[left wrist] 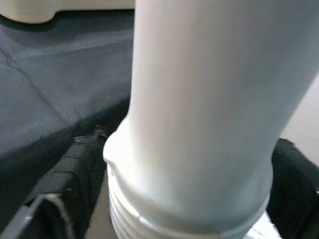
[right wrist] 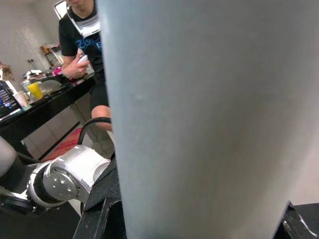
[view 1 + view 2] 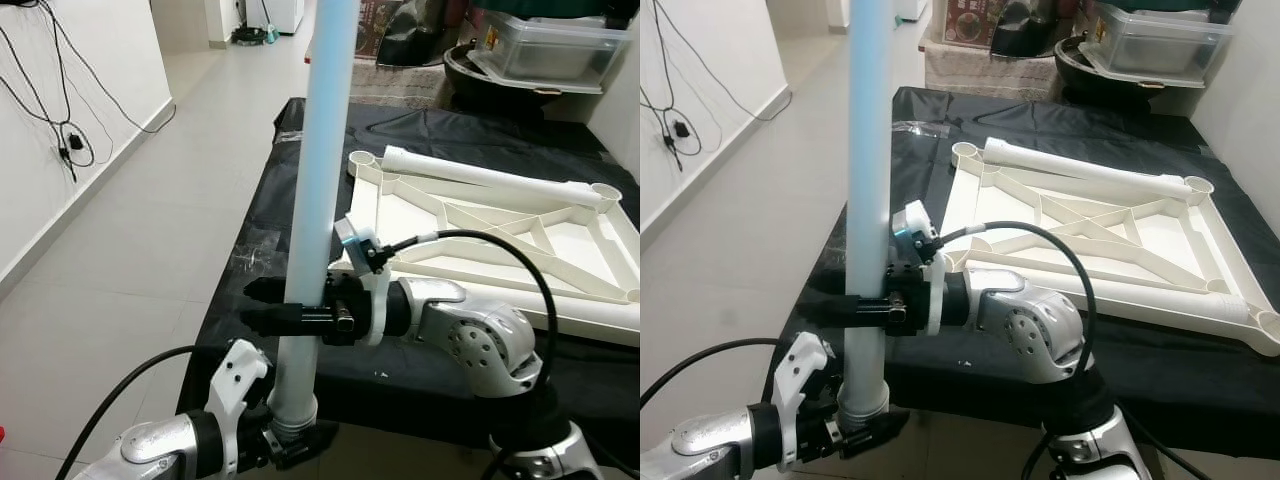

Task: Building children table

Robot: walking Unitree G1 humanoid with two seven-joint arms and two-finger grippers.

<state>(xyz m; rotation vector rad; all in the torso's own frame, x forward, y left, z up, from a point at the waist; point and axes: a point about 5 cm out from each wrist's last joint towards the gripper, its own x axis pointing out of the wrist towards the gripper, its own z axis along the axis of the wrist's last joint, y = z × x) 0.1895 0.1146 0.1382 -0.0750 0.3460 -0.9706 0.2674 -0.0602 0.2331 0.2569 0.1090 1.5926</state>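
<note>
Nearest to me was my left tool, open around the threaded bottom end of the pale blue table leg, and above it my right tool was closed around the same leg partway up. Between them the leg stood almost upright, just off the near edge of the desk with its black cover. Well apart from it, on the desk, the white tabletop frame lay underside up, with an open corner socket at its near left corner.

I judged the leg still had to be carried over and threaded into a socket. Its length was the worry: tall and top-heavy, it could swing in one grip set low on it, and a smooth tube might slide through my fingers. Coming in tilted, the thread could jam crooked, or the end could knock the frame along the slippery cover.
</note>
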